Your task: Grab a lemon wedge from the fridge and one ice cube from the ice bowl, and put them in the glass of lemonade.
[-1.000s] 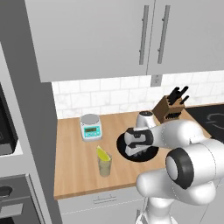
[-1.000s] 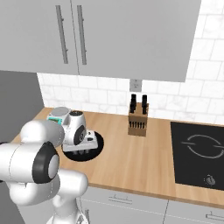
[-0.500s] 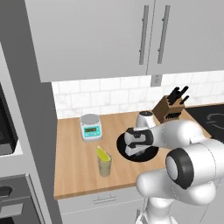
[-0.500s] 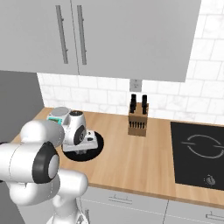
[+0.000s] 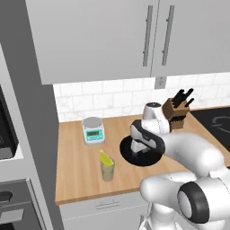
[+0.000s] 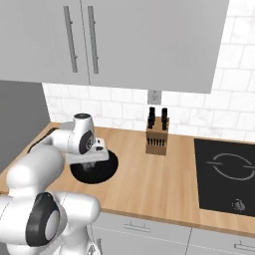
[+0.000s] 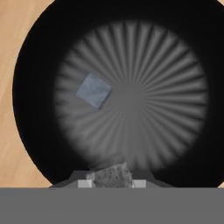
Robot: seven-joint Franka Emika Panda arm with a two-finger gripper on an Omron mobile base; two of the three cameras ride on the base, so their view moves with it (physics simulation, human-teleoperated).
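1. Scale (image 5: 93, 130) is sitting at the counter's left rear.
2. Glass of lemonade (image 5: 107, 170), lemon wedge (image 5: 105, 157) sticking out, is standing in front.
3. Gripper (image 7: 110, 177) is clamping an ice cube (image 7: 110, 175) inside the ice bowl (image 5: 128, 154); a second cube (image 7: 93, 90) is lying loose.
4. Knife block (image 5: 176, 114) is standing right, behind the arm.

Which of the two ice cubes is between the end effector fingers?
The ice cube at the hand view's bottom edge; the other ice cube lies free in the ice bowl.

I'm reading no text anywhere; the scale (image 5: 93, 130) is showing a teal display, but I'm finding its characters too small to make out.
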